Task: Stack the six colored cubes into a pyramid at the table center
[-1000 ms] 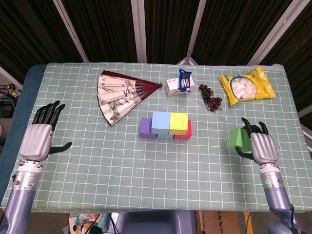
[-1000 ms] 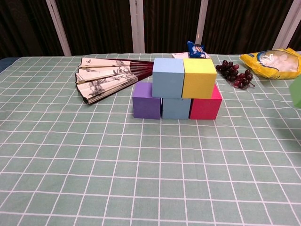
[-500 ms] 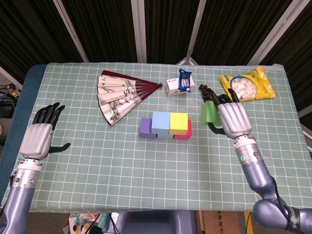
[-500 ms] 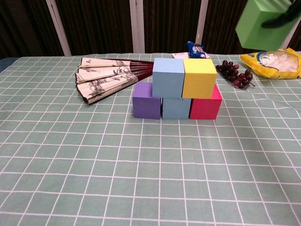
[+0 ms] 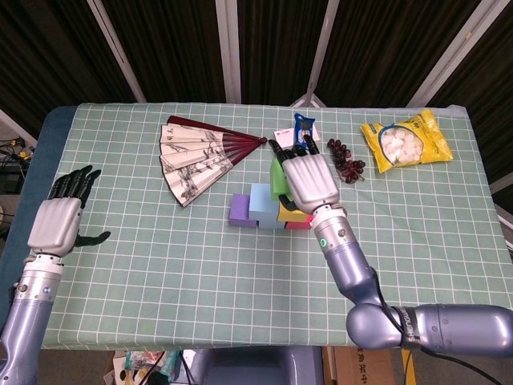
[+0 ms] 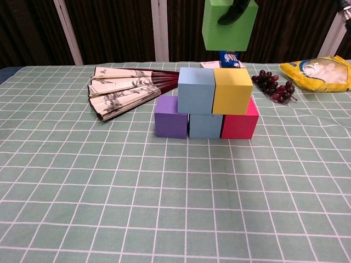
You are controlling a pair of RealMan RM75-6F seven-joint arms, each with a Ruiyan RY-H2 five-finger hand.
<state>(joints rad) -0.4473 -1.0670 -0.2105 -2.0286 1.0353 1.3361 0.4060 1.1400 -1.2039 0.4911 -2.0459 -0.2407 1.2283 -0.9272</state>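
Green cube (image 6: 229, 24) held aloft by right hand (image 5: 311, 180), fingers wrapped on it, above the stack and clear of it. Below: light blue cube (image 6: 196, 90) and yellow cube (image 6: 232, 90) touching, on a row of purple cube (image 6: 171, 116), a second blue one (image 6: 205, 125), pink cube (image 6: 240, 123). Left hand (image 5: 58, 223) near worktop (image 5: 200, 273) left edge, fingers apart, looks empty. Fan (image 6: 123, 91), grapes (image 6: 274, 85), snack bag (image 6: 318, 73) behind.
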